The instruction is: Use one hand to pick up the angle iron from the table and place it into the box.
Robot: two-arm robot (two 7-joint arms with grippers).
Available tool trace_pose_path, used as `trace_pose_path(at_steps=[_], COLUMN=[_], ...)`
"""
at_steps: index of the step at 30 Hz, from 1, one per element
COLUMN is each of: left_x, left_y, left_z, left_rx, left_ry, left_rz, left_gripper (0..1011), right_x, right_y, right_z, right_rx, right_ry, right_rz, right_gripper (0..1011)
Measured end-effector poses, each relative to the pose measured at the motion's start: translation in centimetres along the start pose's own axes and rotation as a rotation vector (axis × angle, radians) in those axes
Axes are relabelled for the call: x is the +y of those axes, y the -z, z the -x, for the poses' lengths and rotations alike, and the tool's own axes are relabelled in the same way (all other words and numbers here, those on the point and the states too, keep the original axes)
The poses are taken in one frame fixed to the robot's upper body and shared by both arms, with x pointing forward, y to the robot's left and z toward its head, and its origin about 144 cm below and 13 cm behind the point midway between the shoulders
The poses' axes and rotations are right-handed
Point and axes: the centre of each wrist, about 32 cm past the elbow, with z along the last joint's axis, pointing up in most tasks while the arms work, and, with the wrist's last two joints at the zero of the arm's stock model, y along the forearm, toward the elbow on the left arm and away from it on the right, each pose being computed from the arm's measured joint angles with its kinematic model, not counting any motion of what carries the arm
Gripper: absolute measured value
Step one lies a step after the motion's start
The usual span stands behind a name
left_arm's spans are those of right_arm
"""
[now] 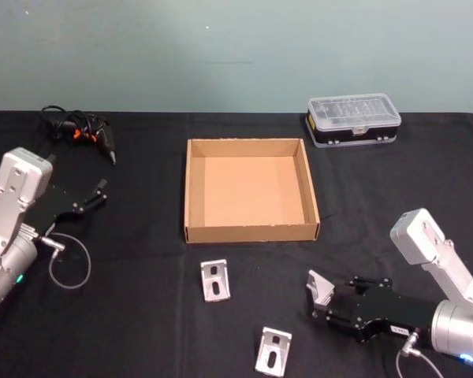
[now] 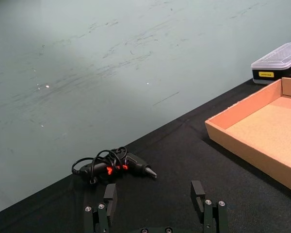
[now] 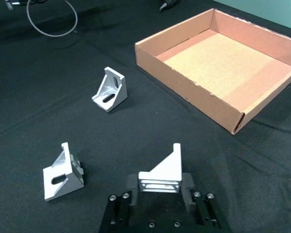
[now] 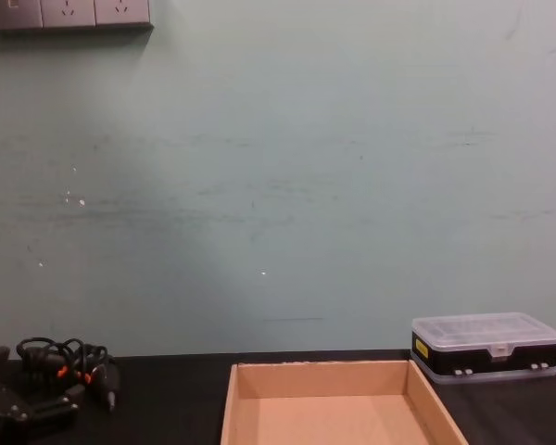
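My right gripper (image 1: 325,296) is closing on a silver angle iron (image 1: 319,286), low over the black table (image 1: 142,331) in front of the box's right corner. In the right wrist view this angle iron (image 3: 162,171) sits between the gripper (image 3: 159,184) fingers. Two more angle irons lie loose on the table, one (image 1: 215,280) just before the box and one (image 1: 273,351) nearer the front edge. The tan cardboard box (image 1: 252,232) stands empty at the table's middle. My left gripper (image 1: 99,194) stays parked at the left, open and holding nothing.
A black case with a clear lid (image 1: 353,120) stands behind the box to the right. A black tool with coiled cable (image 1: 83,132) lies at the back left, and a loop of grey cable (image 1: 69,264) lies near the left arm.
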Motion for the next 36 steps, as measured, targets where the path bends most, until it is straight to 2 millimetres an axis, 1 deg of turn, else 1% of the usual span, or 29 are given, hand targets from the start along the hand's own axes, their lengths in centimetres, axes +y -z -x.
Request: trace_pose_path(at_steps=[1,2,4,13,17,22,27,32,35,36], left_x=[0.0,0.0,0.0,0.0,0.0,0.0,0.0,0.0,0.0,0.0], left_y=[0.0,0.0,0.0,0.0,0.0,0.0,0.0,0.0,0.0,0.0], left_z=[0.0,0.0,0.0,0.0,0.0,0.0,0.0,0.0,0.0,0.0], left_rx=[0.000,0.000,0.000,0.000,0.000,0.000,0.000,0.000,0.000,0.000], left_ry=[0.000,0.000,0.000,0.000,0.000,0.000,0.000,0.000,0.000,0.000], left_rz=[0.000,0.000,0.000,0.000,0.000,0.000,0.000,0.000,0.000,0.000], left_gripper=[1000,1000,1000,1000,1000,1000,1000,1000,1000,1000], right_x=[0.0,0.0,0.0,0.0,-0.4,-1.1,-1.3,-0.7,0.5,0.5], right_y=[0.0,0.0,0.1,0.2,-0.3,-1.5,-2.9,-4.5,-5.7,-5.7], right_z=[0.0,0.0,0.0,0.1,0.2,0.2,-0.1,-0.5,-1.0,-1.0], right_rx=[0.000,0.000,0.000,-0.006,-0.017,-0.039,-0.056,-0.072,-0.083,-0.083], right_ry=[0.000,0.000,-0.001,0.000,0.011,0.037,0.059,0.075,0.085,0.085], right_rz=[-0.001,-0.001,-0.002,-0.008,-0.024,-0.067,-0.108,-0.155,-0.177,-0.177], right_gripper=[575,520,503,499,499,499,500,499,499,499])
